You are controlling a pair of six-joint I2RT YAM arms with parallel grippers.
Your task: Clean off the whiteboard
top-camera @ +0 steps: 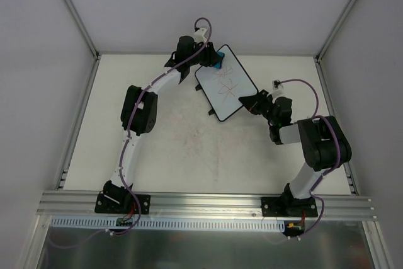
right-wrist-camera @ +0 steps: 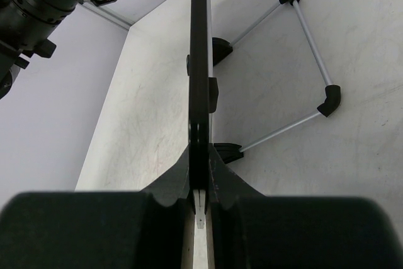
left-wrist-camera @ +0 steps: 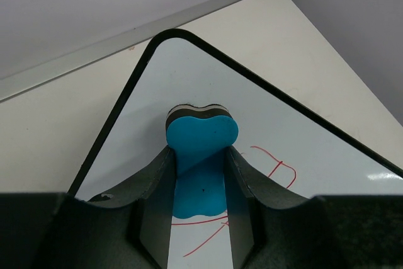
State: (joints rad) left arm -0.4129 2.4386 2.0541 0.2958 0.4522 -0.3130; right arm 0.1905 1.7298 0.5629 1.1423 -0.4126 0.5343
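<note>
whiteboard [top-camera: 230,102] sits past the middle of the table [top-camera: 189,155], toward 12 o'clock in the top view, turned like a diamond with red scribbles [top-camera: 225,84] on its face. my left pincer [top-camera: 213,61] is at the board's 11 o'clock corner, and my right pincer [top-camera: 250,101] is at its 4 o'clock edge.

my left wrist view shows what the top view cannot. the left pincer [left-wrist-camera: 200,155] is pinching a blue eraser [left-wrist-camera: 201,135] between its fingers [left-wrist-camera: 157,181]. the eraser's end lies against the whiteboard [left-wrist-camera: 189,74] just inside the rounded black corner, and the scribbles [left-wrist-camera: 277,171] lie toward 4 o'clock of it.

my right wrist view sees the whiteboard [right-wrist-camera: 199,61] edge-on, as a thin dark line running toward 12 o'clock. the right pincer [right-wrist-camera: 199,177] is pressed together on that edge, one finger on each face. only this view shows a wire stand [right-wrist-camera: 312,48] with black corner pieces, spread on the table [right-wrist-camera: 151,105] behind the board toward 2 o'clock.
</note>
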